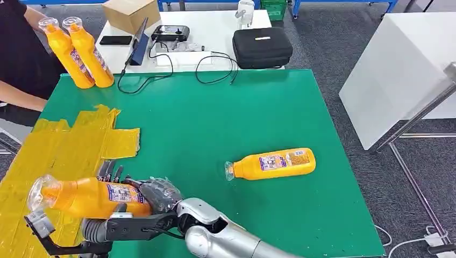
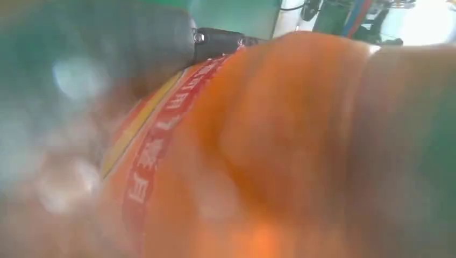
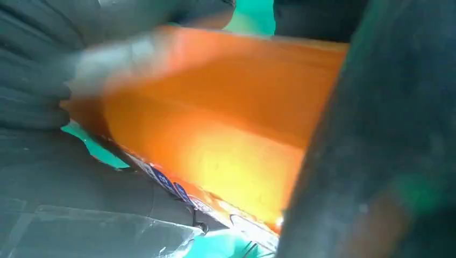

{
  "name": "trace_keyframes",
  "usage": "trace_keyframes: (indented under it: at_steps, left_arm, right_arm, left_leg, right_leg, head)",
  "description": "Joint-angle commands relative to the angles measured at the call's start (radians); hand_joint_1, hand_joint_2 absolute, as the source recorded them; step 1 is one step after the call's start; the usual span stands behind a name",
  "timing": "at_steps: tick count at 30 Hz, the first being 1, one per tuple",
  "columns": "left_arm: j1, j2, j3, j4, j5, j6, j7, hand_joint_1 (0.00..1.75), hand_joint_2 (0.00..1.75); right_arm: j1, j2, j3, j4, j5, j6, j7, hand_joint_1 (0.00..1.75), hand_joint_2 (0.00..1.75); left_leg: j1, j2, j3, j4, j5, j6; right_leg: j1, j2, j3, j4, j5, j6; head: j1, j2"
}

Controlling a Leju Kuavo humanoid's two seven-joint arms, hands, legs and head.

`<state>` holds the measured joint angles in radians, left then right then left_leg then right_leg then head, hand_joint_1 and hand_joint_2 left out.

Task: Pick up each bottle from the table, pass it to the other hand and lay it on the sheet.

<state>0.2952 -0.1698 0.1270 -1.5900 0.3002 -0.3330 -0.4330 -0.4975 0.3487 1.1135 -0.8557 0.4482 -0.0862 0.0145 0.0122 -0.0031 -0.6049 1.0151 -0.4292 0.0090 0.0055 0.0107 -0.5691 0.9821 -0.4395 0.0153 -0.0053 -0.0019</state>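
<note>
Right hand (image 1: 156, 194) wraps the base end of an orange bottle (image 1: 88, 197), held sideways, cap pointing left, over the yellow sheet (image 1: 54, 150) at near left; left hand (image 1: 110, 172) fingers behind it, grip unclear. 4 bottles total: held one, lying bottle (image 1: 274, 164) mid-worktop (image 1: 215, 118), 2 upright bottles (image 1: 80, 51) far left. All orange w/ labels, clear caps.

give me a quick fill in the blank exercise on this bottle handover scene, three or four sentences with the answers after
1. The orange plastic bottle held between the right hand and the left hand hangs over the ____ sheet.
2. The orange bottle lying on its side rests on the ____ table top.
3. Near a person's arm, ____ orange bottles stand upright.
4. The black zipped case sits on the ____ table.

Missing words: yellow; green; two; white
</note>
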Motion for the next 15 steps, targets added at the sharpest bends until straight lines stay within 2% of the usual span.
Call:
trace_keyframes:
  at_steps: [1,3,4,6,10,11,14,15]
  left_arm:
    - [-0.102,0.009,-0.077,-0.003,0.006,-0.014,0.012,0.0,1.75]
    - [-0.09,0.004,-0.07,-0.004,0.003,0.02,0.018,0.07,1.75]
    - [-0.084,0.007,-0.069,-0.003,0.0,0.016,0.006,1.75,1.75]
    - [-0.088,0.006,-0.069,-0.008,-0.001,0.01,-0.009,1.75,1.75]
    - [-0.134,0.009,-0.093,-0.012,0.013,0.044,0.022,1.75,1.75]
    - [-0.134,0.009,-0.093,-0.012,0.013,0.044,0.022,1.75,1.75]
    - [-0.131,0.01,-0.093,-0.011,0.013,0.044,0.022,1.75,1.75]
    - [-0.116,0.01,-0.089,-0.014,0.013,0.047,0.016,1.75,1.75]
  right_arm:
    - [-0.011,0.0,0.145,0.053,-0.033,0.038,0.031,1.75,1.75]
    - [0.002,0.0,0.157,0.043,-0.033,0.043,0.078,1.75,1.75]
    - [0.004,0.0,0.156,0.058,-0.03,0.036,0.065,1.75,1.75]
    - [0.003,0.0,0.156,0.061,-0.031,0.031,0.045,1.75,1.75]
    - [-0.065,0.0,0.181,0.055,-0.07,0.08,0.055,1.75,1.75]
    - [-0.065,0.0,0.181,0.055,-0.07,0.08,0.055,1.75,1.75]
    - [-0.064,0.0,0.182,0.055,-0.07,0.08,0.055,1.75,1.75]
    - [-0.03,0.0,0.164,0.049,-0.072,0.048,0.065,1.75,1.75]
  left_leg:
    - [0.0,-0.004,0.002,-0.002,0.001,0.0]
    - [0.0,-0.004,0.0,-0.001,0.001,0.0]
    - [0.0,-0.005,0.003,-0.001,0.0,0.0]
    - [0.0,-0.005,0.004,-0.002,0.0,0.0]
    - [0.0,-0.006,0.001,0.0,0.001,0.0]
    - [0.0,-0.008,0.002,-0.001,0.001,0.0]
    - [0.0,-0.004,0.001,-0.001,0.001,0.0]
    - [0.0,-0.006,0.003,-0.002,0.001,0.0]
  right_leg:
    - [0.0,-0.005,0.003,-0.001,-0.001,0.001]
    - [0.0,-0.005,0.002,0.0,-0.001,0.0]
    - [0.0,-0.006,0.004,-0.001,-0.001,0.001]
    - [0.0,-0.007,0.006,-0.002,-0.001,0.001]
    - [0.0,-0.007,0.002,0.0,-0.001,0.001]
    - [0.0,-0.009,0.004,-0.001,-0.002,0.001]
    - [0.0,-0.005,0.002,-0.001,-0.001,0.001]
    - [0.0,-0.007,0.004,-0.001,-0.001,0.001]
  head:
    - [0.0,0.0]
    - [0.0,0.0]
    - [0.0,0.0]
    - [0.0,0.0]
    - [0.0,0.0]
    - [0.0,0.0]
    - [0.0,0.0]
    - [0.0,0.0]
